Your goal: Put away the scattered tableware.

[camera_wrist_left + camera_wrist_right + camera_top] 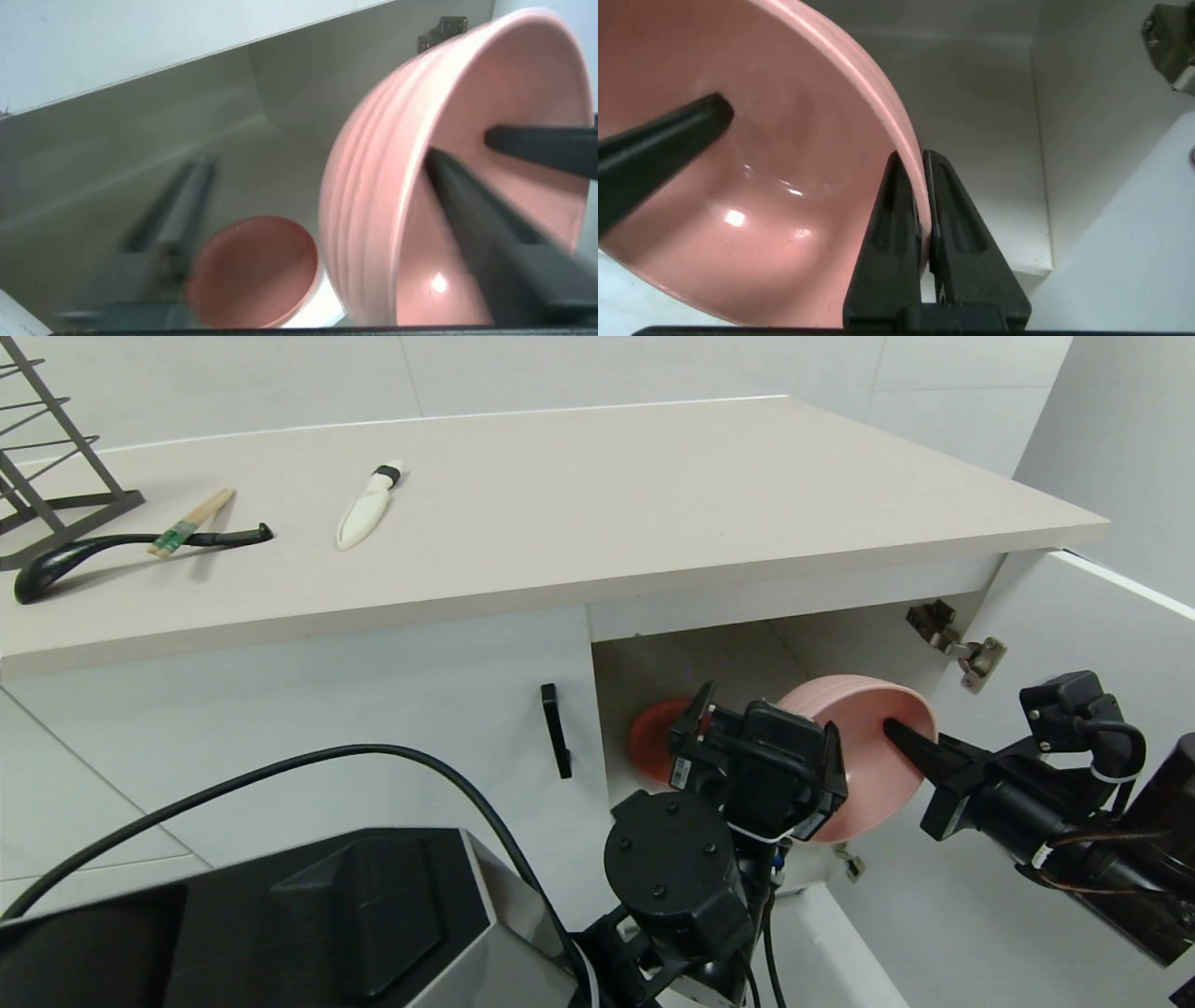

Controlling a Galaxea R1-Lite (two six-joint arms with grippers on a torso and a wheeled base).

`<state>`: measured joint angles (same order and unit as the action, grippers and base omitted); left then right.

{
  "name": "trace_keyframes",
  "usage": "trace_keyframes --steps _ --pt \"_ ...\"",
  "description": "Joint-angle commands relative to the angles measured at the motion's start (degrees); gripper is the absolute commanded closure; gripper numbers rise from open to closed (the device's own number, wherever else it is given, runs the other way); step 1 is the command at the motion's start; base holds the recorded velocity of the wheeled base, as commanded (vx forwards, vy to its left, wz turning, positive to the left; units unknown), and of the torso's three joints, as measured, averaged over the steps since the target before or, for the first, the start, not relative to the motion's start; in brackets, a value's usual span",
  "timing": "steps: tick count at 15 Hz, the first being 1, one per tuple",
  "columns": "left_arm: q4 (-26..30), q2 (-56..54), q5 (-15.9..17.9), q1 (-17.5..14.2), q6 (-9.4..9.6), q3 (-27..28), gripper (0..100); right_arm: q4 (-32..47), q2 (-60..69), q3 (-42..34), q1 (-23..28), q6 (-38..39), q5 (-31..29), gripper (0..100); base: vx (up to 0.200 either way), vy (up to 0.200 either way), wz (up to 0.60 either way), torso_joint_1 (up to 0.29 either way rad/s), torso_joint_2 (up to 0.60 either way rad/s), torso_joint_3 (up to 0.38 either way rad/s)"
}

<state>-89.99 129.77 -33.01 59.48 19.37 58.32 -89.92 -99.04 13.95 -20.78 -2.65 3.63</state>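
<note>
A ribbed pink ceramic bowl [868,747] is held at the mouth of the open lower cupboard [691,663], tipped on edge so that its opening is turned toward the robot's right. Its rim is pinched between the closed fingers of the right hand [913,173], which comes in from the right. The left hand [318,168] is held just beside the bowl on its left with its fingers spread wide, one finger being seen inside the bowl and one outside; no grip by it can be made out. The cupboard floor lies ahead of and below the bowl, and a flat reddish-pink plate [252,271] is already set there, to the bowl's left. On the beige table [653,495] above, well apart, a black ladle [93,551], wooden chopsticks [191,523] and a white knife [369,504] are left lying.
</note>
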Motion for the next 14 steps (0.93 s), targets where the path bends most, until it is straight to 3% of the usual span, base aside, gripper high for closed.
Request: trace_keyframes --steps 1,3,4,5,6,7,10,11,12,14 --pt "-0.01 -1.01 -0.03 0.20 -0.21 -0.40 0 -0.08 0.07 -0.15 -0.05 0.01 -0.03 100 0.000 0.000 0.00 0.000 0.00 0.000" --pt "-0.01 -3.73 0.84 0.82 -0.91 -4.35 0 -0.08 -0.19 -0.24 0.04 0.01 -0.03 100 0.000 0.000 0.00 0.000 0.00 0.000" --pt "-0.01 -7.25 5.41 2.13 -2.58 -9.98 0 -0.08 -0.37 -0.32 0.13 0.01 -0.03 100 0.000 0.000 0.00 0.000 0.00 0.000" --pt "-0.01 -11.38 11.48 2.75 -3.02 -15.87 0 -0.08 -0.28 -0.67 0.13 0.01 -0.03 100 0.000 0.000 0.00 0.000 0.00 0.000" --pt "-0.01 -13.31 13.94 2.75 -3.02 -18.59 0 -0.08 -0.28 -0.94 0.04 0.01 -0.03 100 0.000 0.000 0.00 0.000 0.00 0.000" --pt "-0.01 -16.74 18.51 2.48 -3.11 -22.81 0 -0.08 -0.28 -1.38 0.04 0.01 -0.03 100 0.000 0.000 0.00 0.000 0.00 0.000" --pt "-0.01 -27.64 40.31 -5.34 -3.20 -38.28 0 -0.08 -0.72 -3.75 0.13 0.10 -0.03 100 0.000 0.000 0.00 0.000 0.00 0.000" --pt "-0.01 -29.66 44.44 -7.18 -3.11 -41.88 0 -0.08 -0.72 -4.28 0.13 0.18 -0.12 100 0.000 0.000 0.00 0.000 0.00 0.000" --pt "-0.01 -32.39 47.07 -8.15 -3.20 -46.81 0 -0.08 -0.81 -4.81 0.22 0.27 -0.03 100 0.000 0.000 0.00 0.000 0.00 0.000" --pt "-0.01 -36.08 47.25 -8.33 -3.29 -52.69 0 -0.08 -2.04 -4.54 0.48 3.26 -0.12 100 0.000 0.000 0.00 0.000 0.00 0.000"
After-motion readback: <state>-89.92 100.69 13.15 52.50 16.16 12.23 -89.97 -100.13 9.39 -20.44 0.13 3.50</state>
